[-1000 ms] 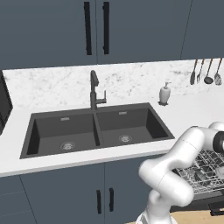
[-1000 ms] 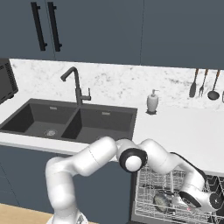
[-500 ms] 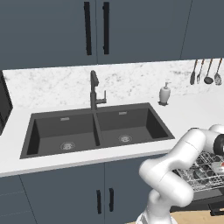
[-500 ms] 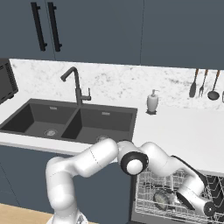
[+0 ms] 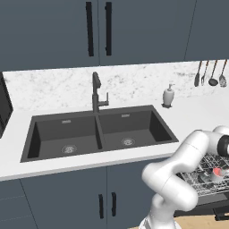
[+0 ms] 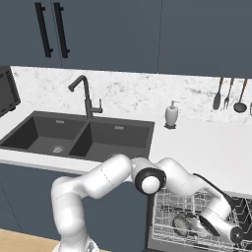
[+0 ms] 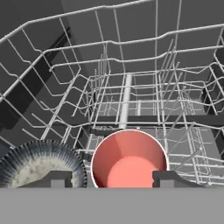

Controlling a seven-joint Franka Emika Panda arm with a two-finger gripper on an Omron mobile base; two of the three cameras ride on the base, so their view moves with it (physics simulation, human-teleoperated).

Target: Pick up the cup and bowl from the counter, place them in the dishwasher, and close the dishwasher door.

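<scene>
Hand view: your gripper (image 7: 112,177) has just spread, its 2 tips (image 7: 57,178) now standing clear at 3 and 9 o'clock of the cup (image 7: 129,159). Judged released into the wire rack (image 7: 131,87). The cup is smooth, round, red; the ribbed, speckled bowl (image 7: 37,164) sits just beside it at 9 o'clock. The door remains to be closed.

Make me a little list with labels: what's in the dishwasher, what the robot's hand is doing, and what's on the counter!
cup: red cup sitting upright in the dishwasher rack
bowl: ribbed dark bowl in the rack beside the cup
gripper: gripper open, fingertips either side of the cup
counter: soap dispenser stands on the counter, right of the black sink
</scene>
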